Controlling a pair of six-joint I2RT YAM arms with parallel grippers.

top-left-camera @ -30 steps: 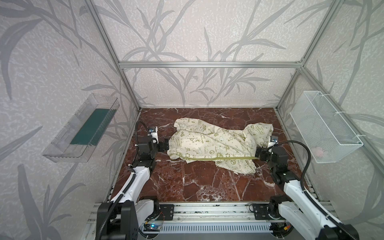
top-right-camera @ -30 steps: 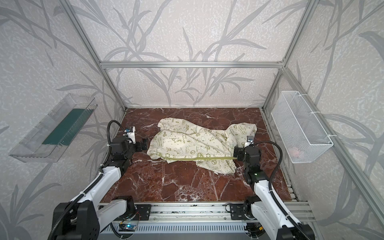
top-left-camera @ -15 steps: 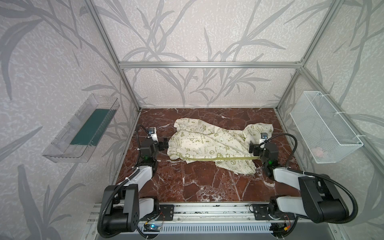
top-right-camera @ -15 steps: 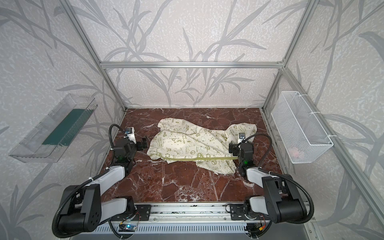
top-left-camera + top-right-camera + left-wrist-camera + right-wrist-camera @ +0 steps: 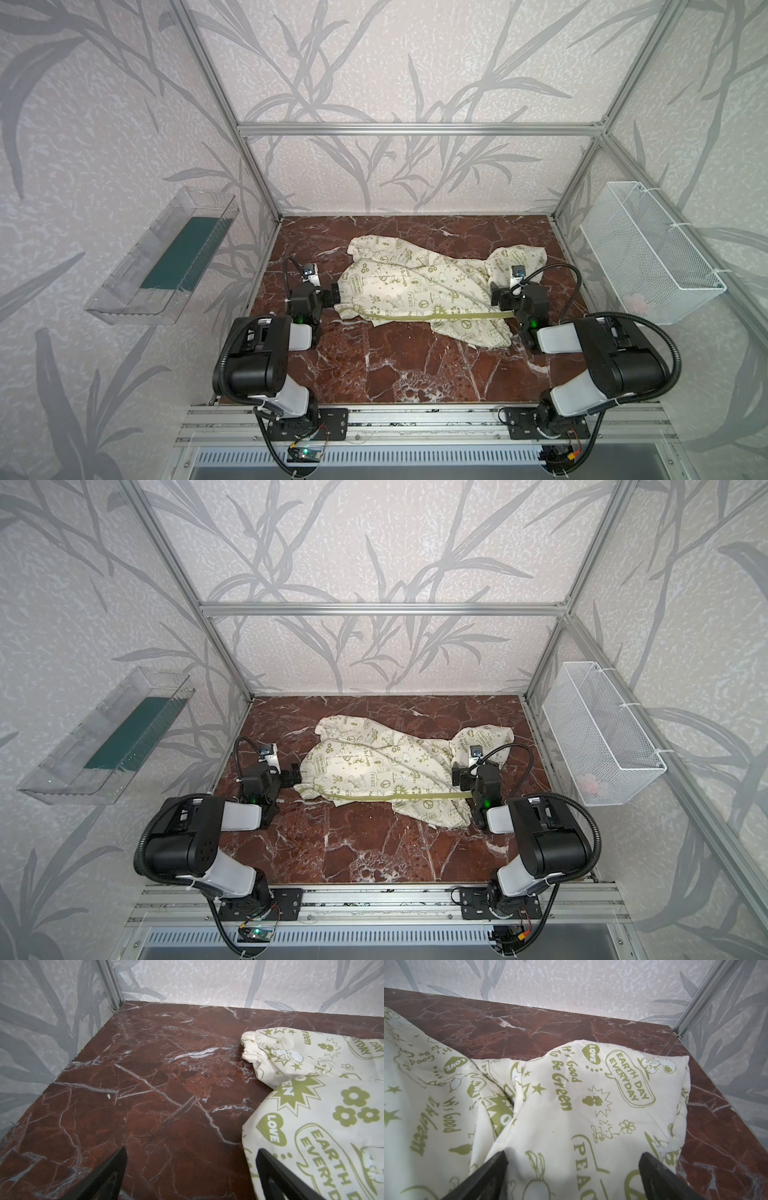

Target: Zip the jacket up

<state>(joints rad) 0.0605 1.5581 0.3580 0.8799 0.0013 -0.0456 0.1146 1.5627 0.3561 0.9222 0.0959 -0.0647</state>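
Two tools flank jacket [image 5: 415, 286]: left tool [image 5: 191, 1150], right tool [image 5: 573, 1153], jaws spread wide, holding nothing. Jacket crumpled at centre of table [image 5: 395, 365]. Fabric looks thin, limp, light; best hold beside olive zipper strip [image 5: 440, 318].

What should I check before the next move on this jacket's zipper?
1. Left claw open and empty: ok.
2. Right claw open, gripping nothing: ok.
3. Jacket lying on the marble tabletop between the claws: ok.
4. Olive zipper strip exposed on top: ok.
5. Zipper slider located: cannot tell.
6. Fabric flat: not ok, rumpled.
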